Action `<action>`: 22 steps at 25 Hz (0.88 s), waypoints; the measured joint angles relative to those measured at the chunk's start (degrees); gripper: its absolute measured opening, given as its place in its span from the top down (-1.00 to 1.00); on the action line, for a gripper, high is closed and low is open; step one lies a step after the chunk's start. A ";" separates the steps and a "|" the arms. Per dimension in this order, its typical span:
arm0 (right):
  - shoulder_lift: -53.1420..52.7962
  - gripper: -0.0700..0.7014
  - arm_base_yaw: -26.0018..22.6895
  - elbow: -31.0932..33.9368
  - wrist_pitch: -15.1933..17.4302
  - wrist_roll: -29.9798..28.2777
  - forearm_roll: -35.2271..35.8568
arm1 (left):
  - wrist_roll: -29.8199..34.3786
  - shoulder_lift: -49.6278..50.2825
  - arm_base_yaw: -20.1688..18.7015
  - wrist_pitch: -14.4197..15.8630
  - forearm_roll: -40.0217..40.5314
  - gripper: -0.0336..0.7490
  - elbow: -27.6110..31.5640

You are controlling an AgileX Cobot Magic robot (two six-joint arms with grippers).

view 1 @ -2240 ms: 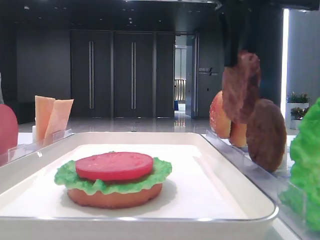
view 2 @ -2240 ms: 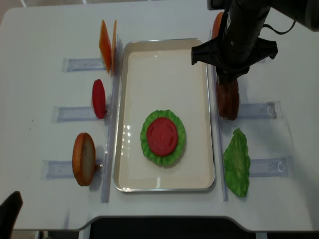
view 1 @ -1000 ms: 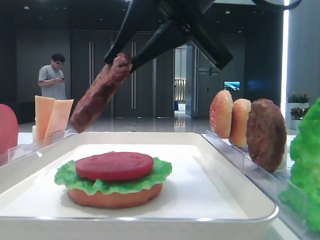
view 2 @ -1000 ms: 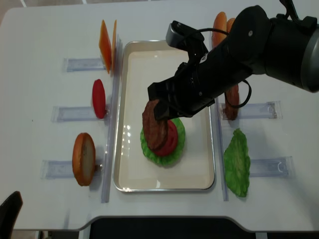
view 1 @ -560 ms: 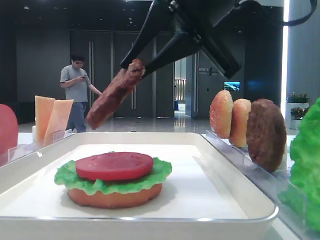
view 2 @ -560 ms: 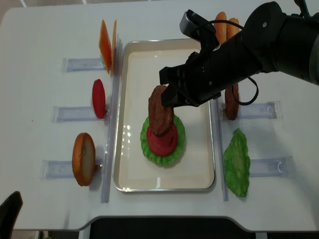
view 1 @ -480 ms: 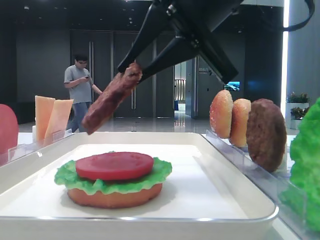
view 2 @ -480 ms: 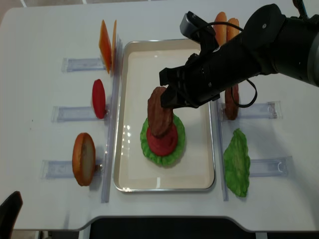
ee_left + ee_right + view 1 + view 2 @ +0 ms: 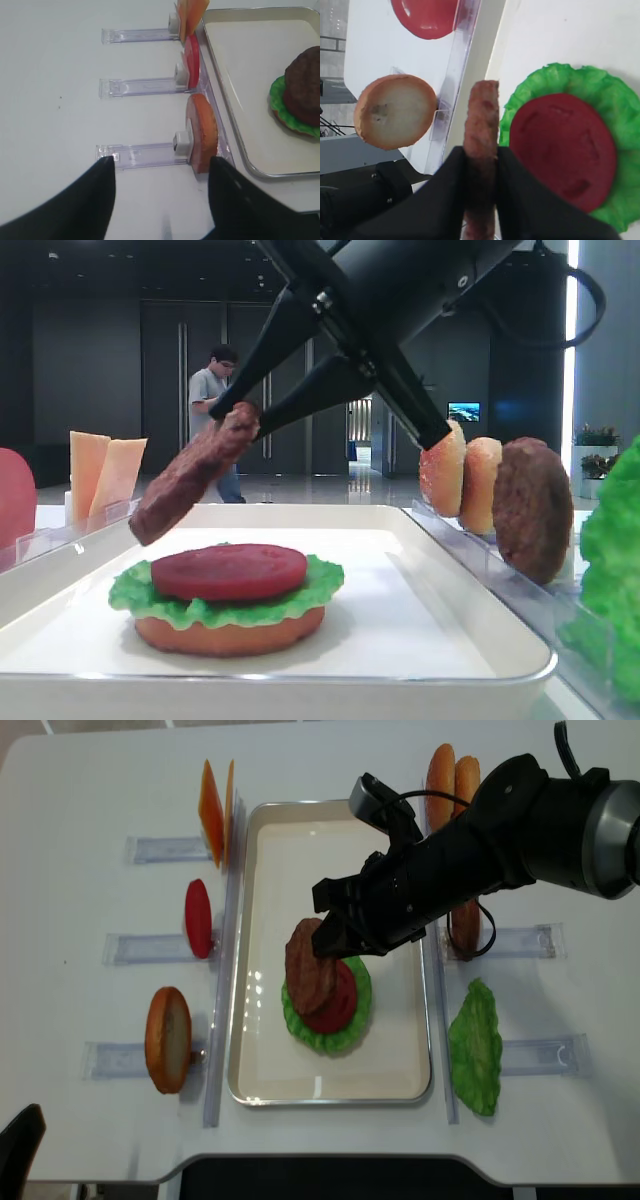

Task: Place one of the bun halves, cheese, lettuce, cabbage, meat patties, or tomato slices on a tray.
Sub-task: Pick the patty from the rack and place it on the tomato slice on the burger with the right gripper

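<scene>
My right gripper (image 9: 325, 935) is shut on a dark brown meat patty (image 9: 310, 965), held on edge and tilted over the white tray (image 9: 330, 840). Just below it on the tray lies a stack: a tan bun half (image 9: 230, 632), green lettuce (image 9: 140, 595) and a red tomato slice (image 9: 228, 570). The patty's lower edge (image 9: 150, 525) hangs a little above the stack's left side. In the right wrist view the patty (image 9: 481, 125) sits between both black fingers. My left gripper (image 9: 160, 167) is open over the bare table, near a bun half (image 9: 202, 132) on its rack.
Right of the tray, clear racks hold two bun halves (image 9: 448, 770), another patty (image 9: 463, 925) and a lettuce leaf (image 9: 474, 1045). Left racks carry cheese slices (image 9: 213, 810), a tomato slice (image 9: 198, 917) and a bun half (image 9: 168, 1038). A person (image 9: 215, 420) walks in the background.
The right gripper has carried the patty from its rack to over the tray, and in the last half second lowered it closer to the stack. The left arm stays put.
</scene>
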 joint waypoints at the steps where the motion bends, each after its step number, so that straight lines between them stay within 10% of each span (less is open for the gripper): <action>1: 0.29 0.49 0.00 0.00 0.11 -0.72 0.63 | 0.00 0.00 0.00 0.00 0.00 -0.25 0.00; 22: 1.71 0.49 -1.74 0.00 1.11 -1.92 0.99 | 0.00 0.00 0.00 0.00 0.00 -0.25 0.00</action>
